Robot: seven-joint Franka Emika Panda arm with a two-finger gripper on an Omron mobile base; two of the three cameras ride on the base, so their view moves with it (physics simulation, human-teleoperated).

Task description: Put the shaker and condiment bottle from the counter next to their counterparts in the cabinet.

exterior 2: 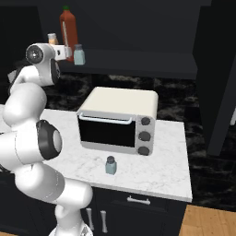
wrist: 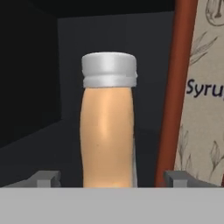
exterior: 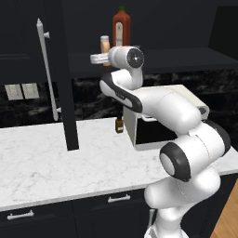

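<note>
The condiment bottle [wrist: 107, 127] is standing upright on the dark shelf of the cabinet [exterior 2: 138, 62], a smooth peach-orange cylinder with softly rounded shoulders and a ridged pale cap. In the hand view it is sitting between the two small grey fingertips [wrist: 43, 178], which are standing apart on either side of its body with a gap showing on each side, so the gripper [wrist: 109, 181] is standing open around the bottle rather than pinching it. Just beside it the tall red sauce bottle [exterior: 121, 27] is rising (glossy red body, green cap, a pale paper label lettered "Syru…" and drawn with leafy sprigs). In the right base view a small blue-grey glass shaker [exterior 2: 79, 55] is standing on the same shelf, on the other side of the red bottle. Its near twin, the shaker [exterior 2: 110, 165] with a grey cap, is sitting on the white, grey-veined marble counter [exterior 2: 156, 170], in front of the boxy cream toaster oven [exterior 2: 119, 120] with its dark glass door and three round knobs. The cabinet's black door [exterior: 56, 69] is hanging open, its long silver bar handle [exterior: 47, 69] catching light.
</note>
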